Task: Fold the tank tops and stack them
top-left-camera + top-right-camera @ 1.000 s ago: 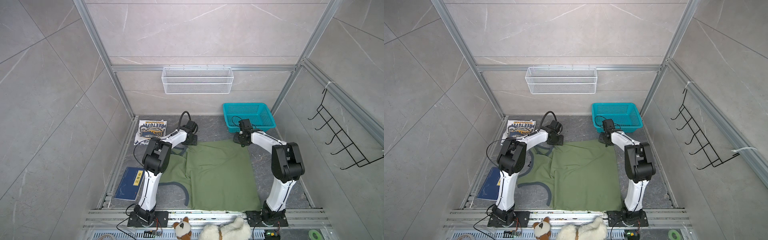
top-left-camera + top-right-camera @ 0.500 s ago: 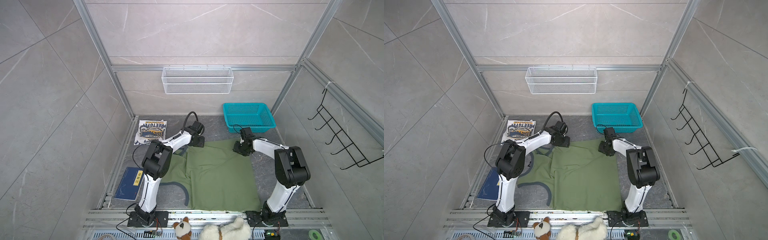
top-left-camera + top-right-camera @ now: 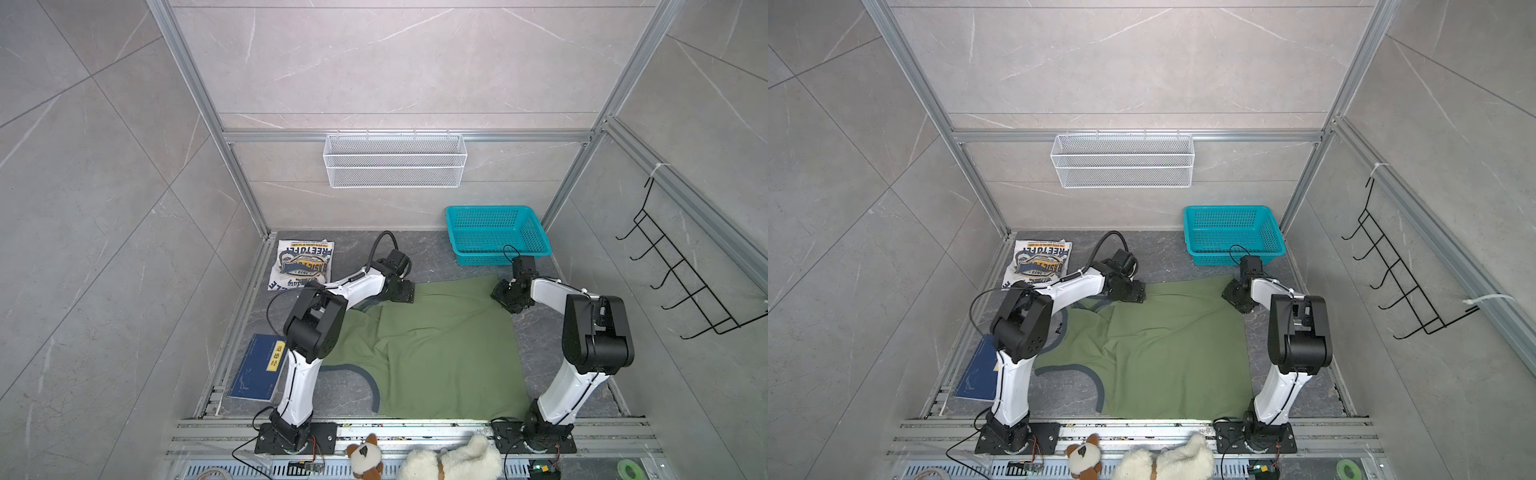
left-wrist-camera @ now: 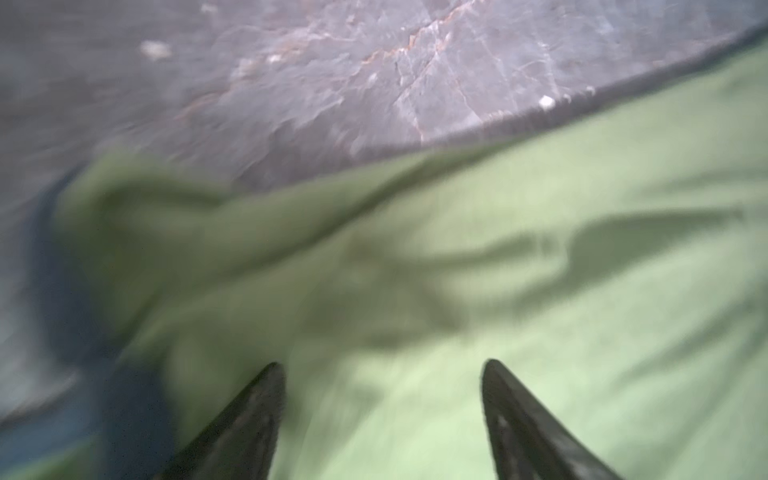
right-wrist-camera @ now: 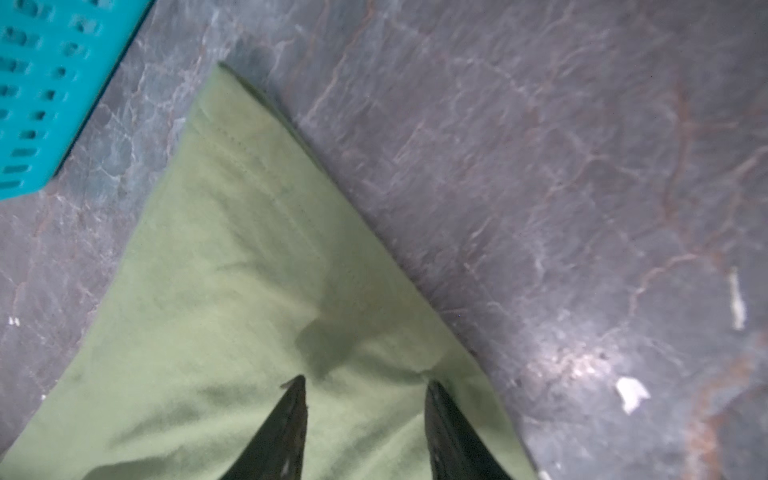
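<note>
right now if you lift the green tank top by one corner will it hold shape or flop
Probably floppy: the green tank top lies flat with soft creases, so it would likely drape from a lifted corner. It looks thin, so probably light. Pushed, it would likely bunch rather than slide whole.

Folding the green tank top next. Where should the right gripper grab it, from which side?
Probably the hemmed corner of the green tank top nearest the teal basket, from above: it lies flat and pointed, bare table on both sides; the open right gripper hangs near it.
</note>
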